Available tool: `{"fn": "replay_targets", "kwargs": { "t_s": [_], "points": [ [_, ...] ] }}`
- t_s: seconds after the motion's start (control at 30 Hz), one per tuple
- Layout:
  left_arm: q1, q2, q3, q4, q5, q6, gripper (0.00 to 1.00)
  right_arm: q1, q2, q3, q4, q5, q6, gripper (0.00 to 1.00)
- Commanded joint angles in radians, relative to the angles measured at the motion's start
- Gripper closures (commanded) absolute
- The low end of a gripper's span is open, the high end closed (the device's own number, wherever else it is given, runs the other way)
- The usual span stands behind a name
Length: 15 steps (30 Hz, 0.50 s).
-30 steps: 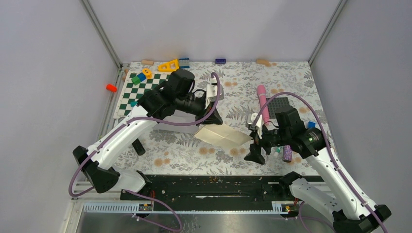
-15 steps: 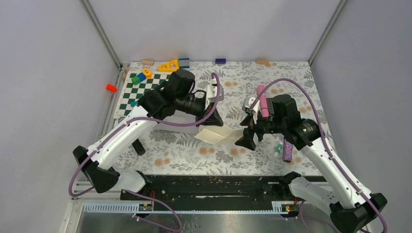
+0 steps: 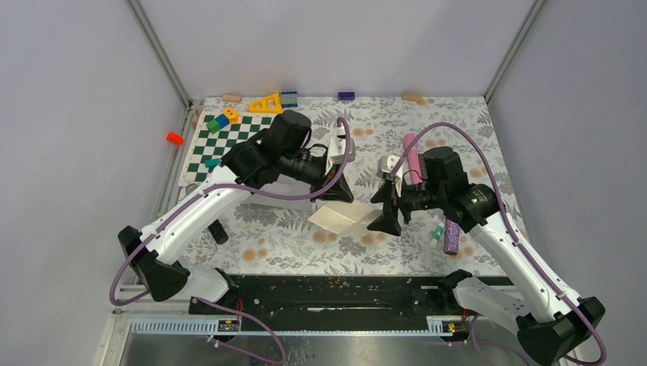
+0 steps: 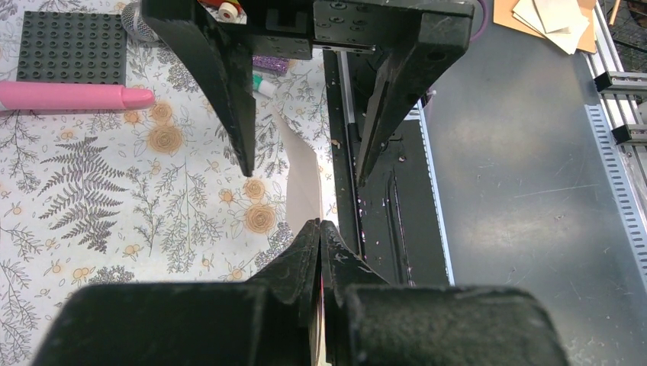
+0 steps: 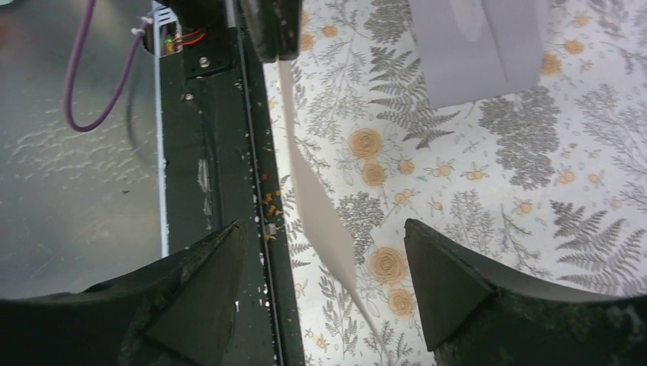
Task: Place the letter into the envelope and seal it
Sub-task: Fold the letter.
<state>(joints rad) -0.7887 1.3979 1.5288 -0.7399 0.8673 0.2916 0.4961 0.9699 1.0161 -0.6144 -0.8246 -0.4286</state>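
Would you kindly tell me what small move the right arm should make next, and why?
Probably close the right pincer on the letter: the sheet runs edge-on between its open jaws, while the left pincer pinches the other end.

Left arm (image 3: 200,206) and right arm (image 3: 526,267), 2 in all, wear white shells over black joints and bases, each trailing a purple cable (image 3: 349,145); the right gripper (image 5: 324,227) carries 2 black wedge-shaped fingers (image 5: 450,282).

Soft, even light gives only weak shadows; the near fingers (image 5: 488,305) are blurred, and the metal plate (image 4: 534,198) shines slightly.
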Motion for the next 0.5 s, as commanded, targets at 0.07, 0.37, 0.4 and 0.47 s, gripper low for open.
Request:
{"fn": "replay_targets", "kwargs": {
  "t_s": [0.07, 0.37, 0.4, 0.47],
  "points": [
    [-0.003, -0.011, 0.001, 0.034, 0.045, 0.004, 1.0, 0.012, 0.009, 0.023, -0.1, -0.099, -0.115, 0.28],
    [-0.003, -0.004, 0.003, 0.028, 0.05, 0.007, 1.0, 0.011, -0.002, 0.004, -0.122, -0.106, -0.144, 0.92],
    [-0.003, -0.004, 0.004, 0.028, 0.05, 0.007, 1.0, 0.012, -0.002, 0.003, -0.124, -0.108, -0.147, 0.98],
    [-0.003, -0.002, 0.003, 0.028, 0.052, 0.009, 1.0, 0.012, -0.005, -0.001, -0.125, -0.111, -0.147, 1.0]
  ]
}}
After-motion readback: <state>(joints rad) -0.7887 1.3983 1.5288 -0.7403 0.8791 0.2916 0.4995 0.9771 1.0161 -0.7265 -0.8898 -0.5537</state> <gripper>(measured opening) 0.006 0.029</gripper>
